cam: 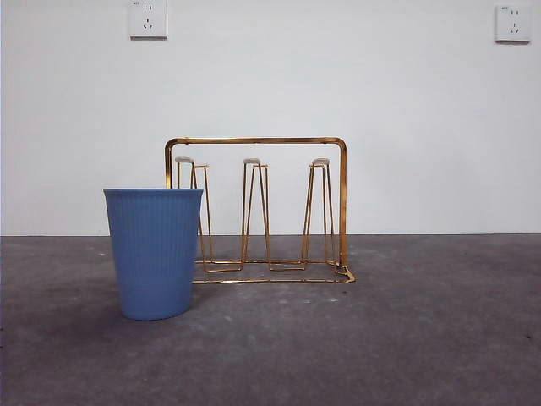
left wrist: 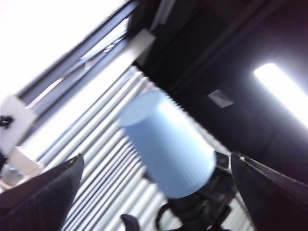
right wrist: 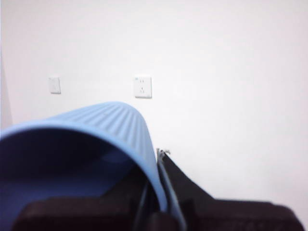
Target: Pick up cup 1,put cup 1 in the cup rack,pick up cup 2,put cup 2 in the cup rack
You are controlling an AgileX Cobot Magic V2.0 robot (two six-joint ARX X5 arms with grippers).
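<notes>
Right gripper (right wrist: 161, 211) is clamped on the rim wall of a ribbed blue cup (right wrist: 91, 144), probably light, stiff plastic, carried up out of the front view, while the second cup (cam: 154, 252) stands beside the cup rack (cam: 258, 211), left gripper (left wrist: 154, 192) gaping empty.

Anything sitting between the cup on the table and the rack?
Nothing shows: in the front view the blue cup overlaps the cup rack at its left end.
</notes>
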